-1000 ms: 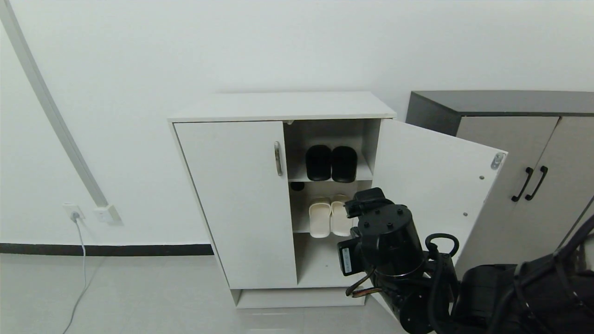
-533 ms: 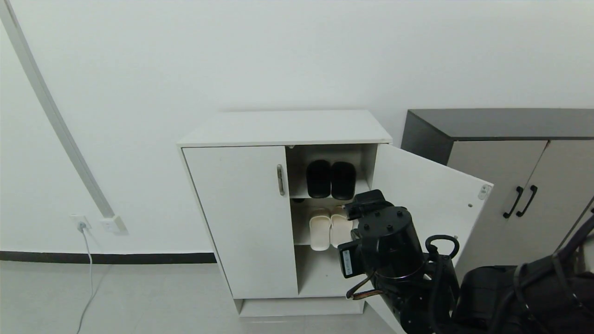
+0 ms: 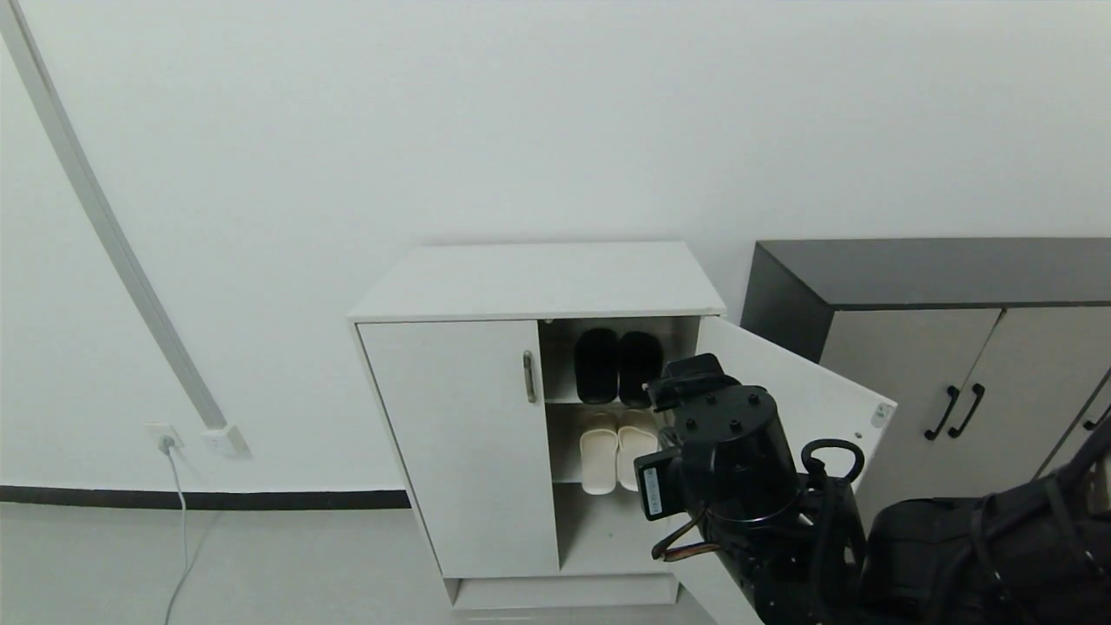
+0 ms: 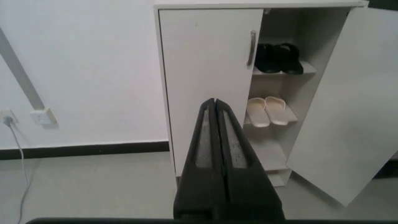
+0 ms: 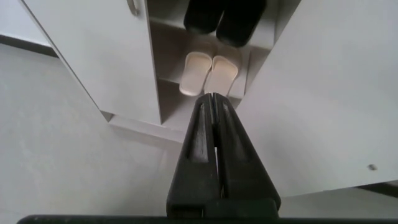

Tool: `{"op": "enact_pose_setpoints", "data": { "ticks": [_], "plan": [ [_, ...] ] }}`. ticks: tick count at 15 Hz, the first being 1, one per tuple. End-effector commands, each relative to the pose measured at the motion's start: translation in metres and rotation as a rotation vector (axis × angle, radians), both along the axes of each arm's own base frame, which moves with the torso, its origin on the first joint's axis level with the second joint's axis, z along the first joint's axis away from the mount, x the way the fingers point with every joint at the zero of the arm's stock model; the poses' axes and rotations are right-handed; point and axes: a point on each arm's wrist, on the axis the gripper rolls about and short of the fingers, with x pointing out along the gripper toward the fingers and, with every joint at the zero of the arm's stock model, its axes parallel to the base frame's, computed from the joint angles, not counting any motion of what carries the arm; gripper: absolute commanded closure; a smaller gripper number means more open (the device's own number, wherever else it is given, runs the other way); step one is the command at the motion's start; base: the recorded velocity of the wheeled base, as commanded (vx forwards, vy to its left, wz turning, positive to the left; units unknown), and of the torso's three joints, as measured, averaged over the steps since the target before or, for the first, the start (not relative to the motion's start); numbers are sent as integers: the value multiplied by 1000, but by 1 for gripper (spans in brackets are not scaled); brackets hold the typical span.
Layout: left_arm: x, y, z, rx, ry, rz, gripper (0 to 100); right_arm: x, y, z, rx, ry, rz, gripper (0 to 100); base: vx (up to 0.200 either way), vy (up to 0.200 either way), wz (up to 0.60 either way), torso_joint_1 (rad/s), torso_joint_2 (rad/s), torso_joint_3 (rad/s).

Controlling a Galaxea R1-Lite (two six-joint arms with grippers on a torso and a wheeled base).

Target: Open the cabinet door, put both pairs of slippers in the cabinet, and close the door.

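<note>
Head view has shifted (the camera drew back); the black slippers (image 3: 618,366) and white slippers (image 3: 618,450) lie on their cabinet (image 3: 538,282) shelves. The left gripper (image 4: 215,101) and right gripper (image 5: 213,96) are clenched empty, so it seems only the open door (image 3: 803,391) remains to shut.

Bright, even light falls throughout, with soft shadow inside the open cabinet (image 3: 460,443).
</note>
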Motion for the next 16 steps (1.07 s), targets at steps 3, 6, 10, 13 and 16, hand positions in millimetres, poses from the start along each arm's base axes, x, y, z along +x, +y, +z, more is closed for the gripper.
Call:
{"op": "enact_pose_setpoints", "data": {
  "ticks": [3, 6, 10, 13, 16],
  "plan": [
    [0, 0, 0, 0, 0, 1, 100, -1, -2, 0, -4, 0, 0, 100, 0, 0, 0, 245, -561, -325],
    [0, 0, 0, 0, 1, -1, 100, 1, -4, -1, -6, 3, -7, 100, 0, 0, 0, 261, -595, -338],
    [0, 0, 0, 0, 0, -1, 100, 2, -5, -1, -5, 3, -10, 100, 0, 0, 0, 115, -257, -136],
    [0, 0, 0, 0, 0, 1, 100, 2, -4, -2, -9, 6, -10, 100, 0, 0, 0, 0, 0, 0],
    [0, 0, 0, 0, 0, 1, 100, 2, -5, -2, -6, 6, -9, 100, 0, 0, -400, 2, 3, 5]
  ]
}}
